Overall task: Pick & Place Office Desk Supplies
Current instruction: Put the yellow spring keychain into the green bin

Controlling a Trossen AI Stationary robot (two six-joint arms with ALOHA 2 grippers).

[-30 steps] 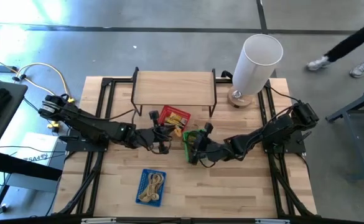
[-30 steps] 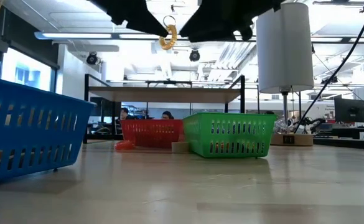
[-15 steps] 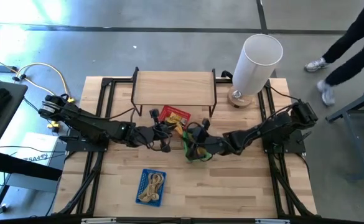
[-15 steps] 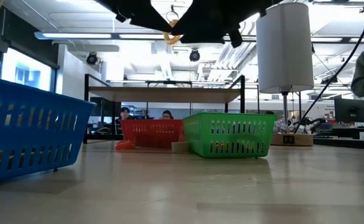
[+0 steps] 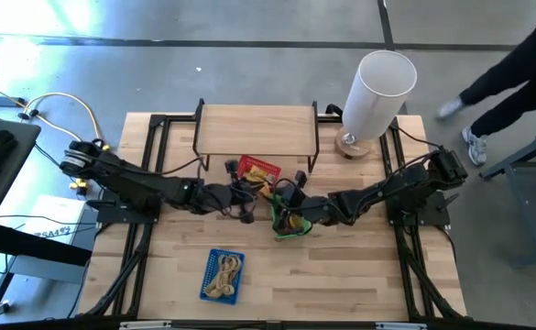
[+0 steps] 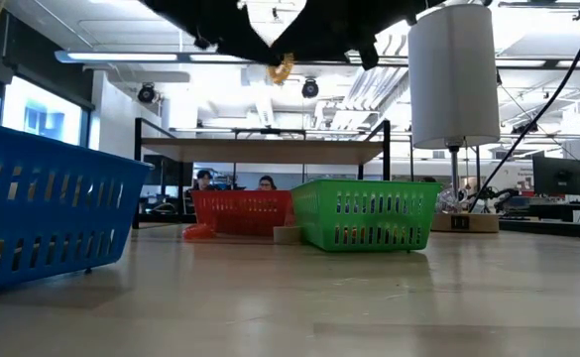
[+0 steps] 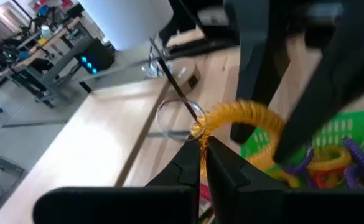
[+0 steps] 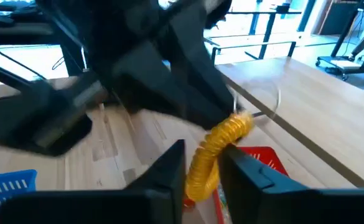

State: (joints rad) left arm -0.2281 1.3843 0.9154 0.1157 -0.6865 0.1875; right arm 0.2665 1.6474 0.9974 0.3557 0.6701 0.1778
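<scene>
Green basket [image 5: 290, 220] at frame centre in the high view holds purple and yellow loops [image 7: 331, 163]; red basket [image 5: 257, 171] just above it carries yellow pieces; blue basket [image 5: 223, 274] at lower centre of the worktop [image 5: 359, 275] holds pale tan bands [image 5: 226, 271]. Yellow coiled loop [image 7: 247, 124] hangs above the green basket, pinched at one end by the left hand [image 7: 201, 155], fingers clamped together. The right hand [image 8: 201, 163] straddles its other end, fingers apart. Since half a second ago the two hands have drawn closer.
</scene>
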